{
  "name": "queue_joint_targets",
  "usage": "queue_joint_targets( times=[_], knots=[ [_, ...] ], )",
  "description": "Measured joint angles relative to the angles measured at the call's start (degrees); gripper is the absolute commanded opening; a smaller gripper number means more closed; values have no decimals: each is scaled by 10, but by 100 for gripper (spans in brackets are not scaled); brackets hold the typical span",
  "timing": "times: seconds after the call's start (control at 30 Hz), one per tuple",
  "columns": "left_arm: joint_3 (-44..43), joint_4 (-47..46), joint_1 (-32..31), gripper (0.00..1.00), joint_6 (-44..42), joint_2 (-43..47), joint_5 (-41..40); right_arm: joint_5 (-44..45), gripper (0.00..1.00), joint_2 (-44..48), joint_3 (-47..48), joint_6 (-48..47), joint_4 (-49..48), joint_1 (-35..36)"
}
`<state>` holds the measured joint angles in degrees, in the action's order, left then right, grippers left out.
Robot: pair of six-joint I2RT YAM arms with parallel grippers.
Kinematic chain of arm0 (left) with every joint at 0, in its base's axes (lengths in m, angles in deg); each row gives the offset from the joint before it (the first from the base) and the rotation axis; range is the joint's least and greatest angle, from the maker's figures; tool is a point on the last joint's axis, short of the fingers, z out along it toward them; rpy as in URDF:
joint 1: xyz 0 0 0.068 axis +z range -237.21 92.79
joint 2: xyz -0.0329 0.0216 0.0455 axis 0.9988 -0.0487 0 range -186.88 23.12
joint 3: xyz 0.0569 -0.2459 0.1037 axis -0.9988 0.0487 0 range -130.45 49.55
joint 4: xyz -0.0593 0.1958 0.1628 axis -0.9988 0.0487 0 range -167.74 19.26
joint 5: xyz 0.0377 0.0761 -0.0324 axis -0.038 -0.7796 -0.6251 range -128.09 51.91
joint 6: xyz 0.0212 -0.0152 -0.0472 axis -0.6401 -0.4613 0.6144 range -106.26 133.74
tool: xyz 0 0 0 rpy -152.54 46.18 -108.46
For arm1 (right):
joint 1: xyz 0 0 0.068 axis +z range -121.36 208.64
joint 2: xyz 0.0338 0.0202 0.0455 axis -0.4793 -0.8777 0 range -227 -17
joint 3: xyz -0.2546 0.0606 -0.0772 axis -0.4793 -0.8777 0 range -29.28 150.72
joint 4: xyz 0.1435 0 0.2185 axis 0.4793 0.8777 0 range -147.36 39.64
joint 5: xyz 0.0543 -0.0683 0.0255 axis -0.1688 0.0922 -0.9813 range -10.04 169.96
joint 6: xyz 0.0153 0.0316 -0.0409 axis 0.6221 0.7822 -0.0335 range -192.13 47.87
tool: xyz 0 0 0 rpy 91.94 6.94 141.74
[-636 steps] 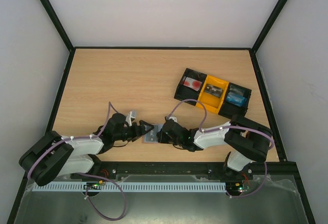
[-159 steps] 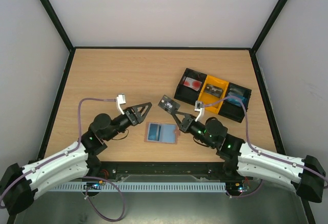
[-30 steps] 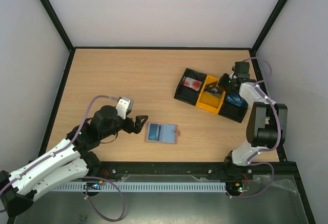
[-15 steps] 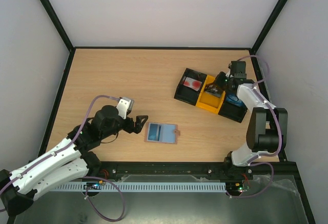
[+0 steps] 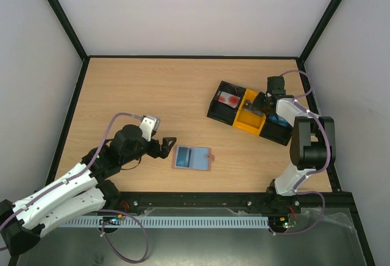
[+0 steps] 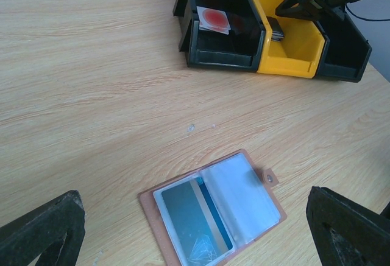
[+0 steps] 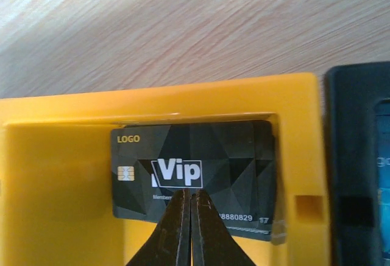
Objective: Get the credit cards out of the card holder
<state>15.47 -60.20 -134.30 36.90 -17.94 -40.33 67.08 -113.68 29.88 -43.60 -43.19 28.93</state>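
1. 1 card holder (image 5: 192,157) is being shown lying open and flat on the table (image 5: 152,89), near the front edge and well apart from the tray.
2. 1 blue-green card (image 6: 194,214) is being held in its left pocket. The right pocket is being seen as clear plastic.
3. 1 tray (image 6: 222,60) with 3 boxes is being shown at the right side: 1 black, 1 yellow, 1 black.
4. 1 white card (image 6: 214,19) with a red spot is being held in the left black box.
5. 1 black card (image 7: 195,171) with "Vip" on it is being held in the yellow box. More cards are lying under it.
6. 1 blue thing (image 5: 281,120) is being glimpsed in the last black box.
7. 2 grippers are being shown. The left gripper (image 5: 166,147) is being held wide open high above the table, near the card holder's left edge, and nothing is being gripped or touched by it.
8. The right gripper (image 7: 187,229) is being held over the yellow box with its 2 fingers pressed tight together and nothing between them. Whether the black card is being touched by the tips cannot be told.
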Motion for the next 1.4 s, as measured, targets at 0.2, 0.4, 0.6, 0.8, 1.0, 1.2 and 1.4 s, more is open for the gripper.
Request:
queue_joint_targets(
  times=[0.2, 0.4, 0.6, 0.8, 1.0, 1.2, 1.4],
  knots=[
    [0, 0, 0, 100, 2, -10, -1, 27, 2, -5, 0, -7, 5, 0],
    [0, 9, 0, 100, 16, -32, -28, 22, 12, 3, 0, -9, 12, 0],
    [0, 15, 0, 100, 39, -60, -36, -12, 33, 94, -15, 2, 24, 3],
    [9, -6, 1, 99, 76, -71, -8, -56, 48, 218, -53, 12, 24, 21],
    [49, -56, 12, 94, 118, -97, 48, -106, 49, 294, -105, 33, 25, 47],
    [87, -118, 22, 86, 156, -138, 98, -146, 48, 357, -168, 80, 18, 90],
    [113, -188, 31, 71, 191, -191, 134, -161, 45, 380, -210, 122, 0, 183]
  ],
)
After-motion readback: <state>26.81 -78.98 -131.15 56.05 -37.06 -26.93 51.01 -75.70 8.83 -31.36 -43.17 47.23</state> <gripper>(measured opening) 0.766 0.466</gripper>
